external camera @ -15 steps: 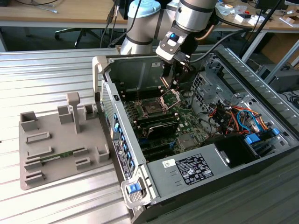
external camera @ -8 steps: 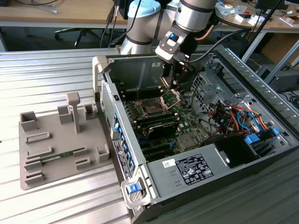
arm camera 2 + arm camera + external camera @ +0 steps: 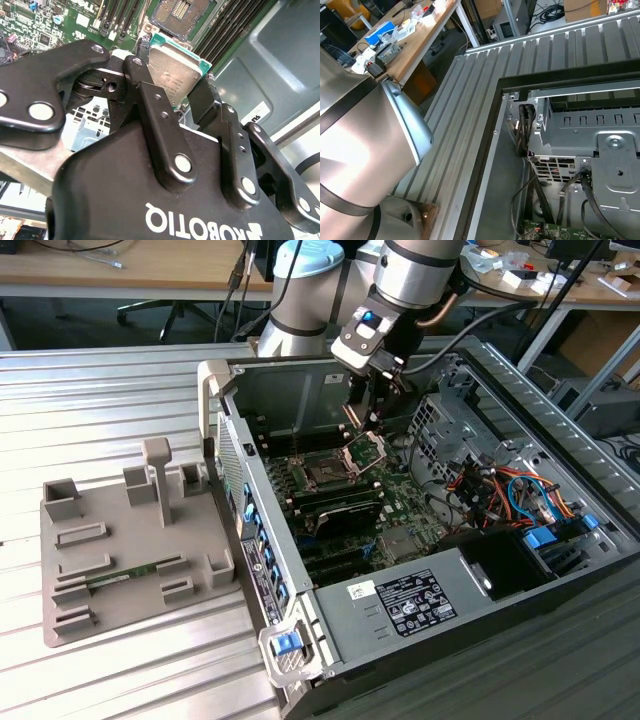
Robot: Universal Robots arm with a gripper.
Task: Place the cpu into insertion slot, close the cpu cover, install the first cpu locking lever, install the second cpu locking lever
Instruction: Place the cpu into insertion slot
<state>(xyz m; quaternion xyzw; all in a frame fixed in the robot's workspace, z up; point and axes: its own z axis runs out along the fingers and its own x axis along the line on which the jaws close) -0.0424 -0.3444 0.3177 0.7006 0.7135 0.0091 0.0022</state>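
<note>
My gripper (image 3: 172, 85) is shut on the cpu (image 3: 172, 65), a small square chip with a silvery top and a green edge, pinched between the two black fingers (image 3: 145, 80). Just beyond the chip lies the insertion slot (image 3: 181, 11), a dark square socket on the green motherboard. In the exterior view the gripper (image 3: 368, 422) hangs inside the open computer case, a little above and to the right of the insertion slot (image 3: 325, 472). The cpu cover (image 3: 368, 450) stands tilted up beside the slot, under the gripper.
Long black memory slots (image 3: 225, 30) flank the socket. The case's walls (image 3: 285, 390), a drive cage with coloured cables (image 3: 500, 490) and the power supply (image 3: 420, 605) hem in the motherboard. A grey fixture tray (image 3: 120, 540) sits at the exterior view's left on the ridged metal table (image 3: 465, 115).
</note>
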